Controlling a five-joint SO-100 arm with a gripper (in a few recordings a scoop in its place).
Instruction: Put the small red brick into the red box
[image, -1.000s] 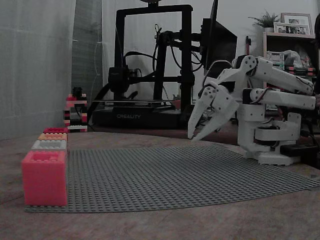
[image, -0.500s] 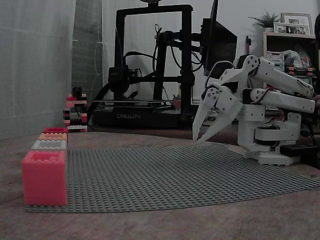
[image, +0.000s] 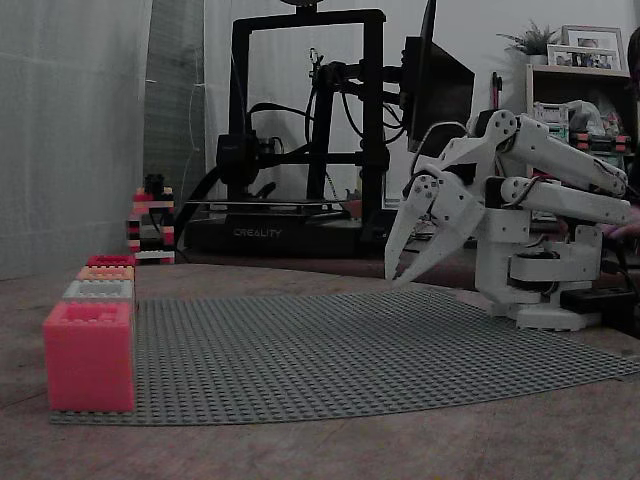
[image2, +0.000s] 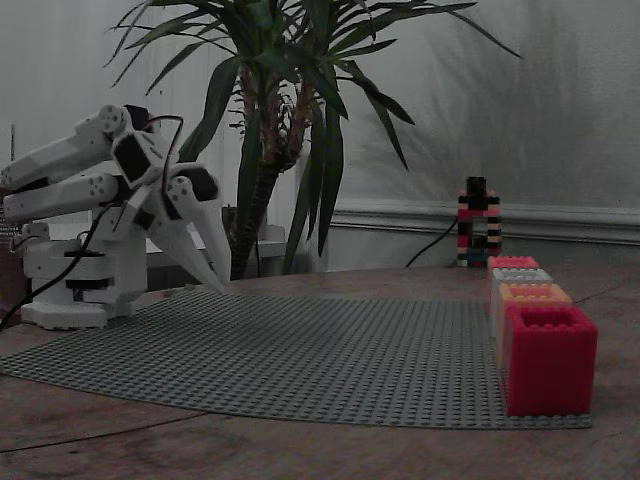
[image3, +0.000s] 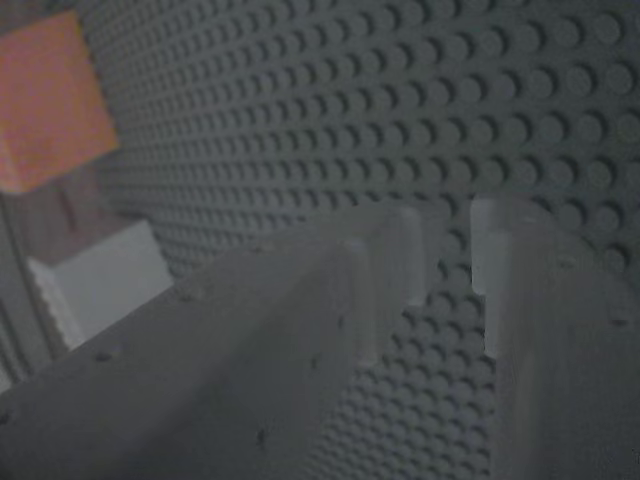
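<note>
My white gripper (image: 395, 280) hangs just above the far right part of the grey studded baseplate (image: 350, 340), fingers pointing down and left; the other fixed view has it (image2: 220, 285) at the left. In the wrist view the fingertips (image3: 400, 250) stand almost together with a thin gap, and only plate studs show between them. The red box (image: 110, 260) is a low red strip at the far end of a row of boxes on the plate's left edge, and sits at the right in the other fixed view (image2: 512, 262). The small red brick is out of view.
In that row, a big pinkish-red block (image: 88, 355) stands nearest, then a grey box (image: 98, 290) and an orange box (image: 105, 272). A striped brick tower (image: 150, 225) and a black 3D printer (image: 300, 130) stand behind the plate. A potted plant (image2: 280, 120) rises behind the arm.
The gripper drew back a little to the right between one second and half a second ago. It has held still since.
</note>
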